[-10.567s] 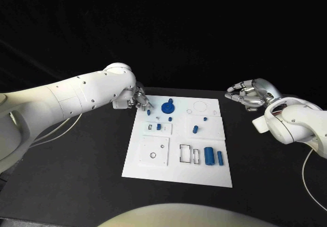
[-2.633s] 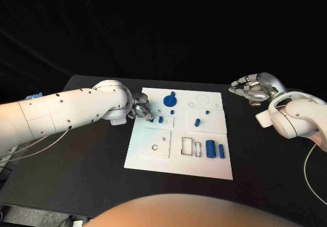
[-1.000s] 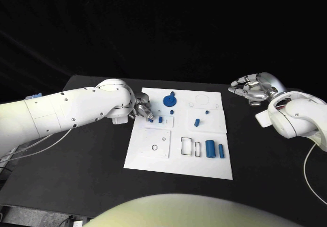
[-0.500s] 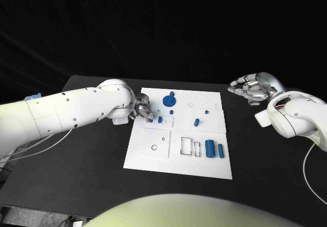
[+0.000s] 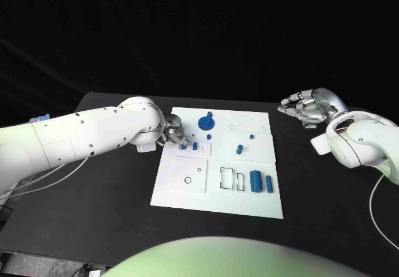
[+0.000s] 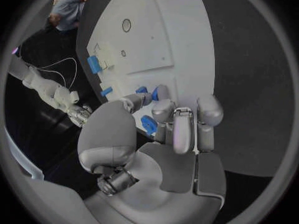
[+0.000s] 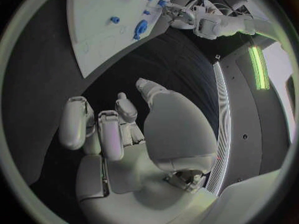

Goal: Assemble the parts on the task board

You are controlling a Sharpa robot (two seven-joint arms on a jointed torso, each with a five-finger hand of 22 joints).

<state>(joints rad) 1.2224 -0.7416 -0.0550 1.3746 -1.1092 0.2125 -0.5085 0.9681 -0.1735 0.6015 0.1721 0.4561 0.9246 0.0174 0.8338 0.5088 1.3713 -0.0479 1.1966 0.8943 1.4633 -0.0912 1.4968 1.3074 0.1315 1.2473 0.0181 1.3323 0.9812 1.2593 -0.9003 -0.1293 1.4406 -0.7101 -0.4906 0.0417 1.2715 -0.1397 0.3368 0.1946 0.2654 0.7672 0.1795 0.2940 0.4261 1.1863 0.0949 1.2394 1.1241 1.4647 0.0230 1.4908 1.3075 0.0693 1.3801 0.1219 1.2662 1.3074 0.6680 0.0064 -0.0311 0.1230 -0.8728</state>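
The white task board (image 5: 187,196) lies mid-table. My left hand (image 5: 174,135) is at its left edge and pinches a small blue peg (image 5: 184,146) at its fingertips, low over a small oblong plate. Beside it on that plate stands a second peg (image 5: 195,146). In the left wrist view the left hand (image 6: 168,134) has blue pieces (image 6: 160,92) at its fingertips. A round blue part (image 5: 206,122) sits at the board's far end. My right hand (image 5: 306,109) hovers off the board's far right corner, fingers curled in on nothing, as the right wrist view of that hand (image 7: 124,134) also shows.
More blue pegs (image 5: 239,149) stand mid-board, and two blue cylinders (image 5: 256,180) lie at the near right beside open rectangular slots (image 5: 227,178). A square plate with a round hole (image 5: 187,180) sits at the near left. Black table (image 5: 100,213) surrounds the board.
My left hand has carried the small blue peg from the board's far left corner down to the small oblong plate. Over the last second it barely moves. The right hand stays put.
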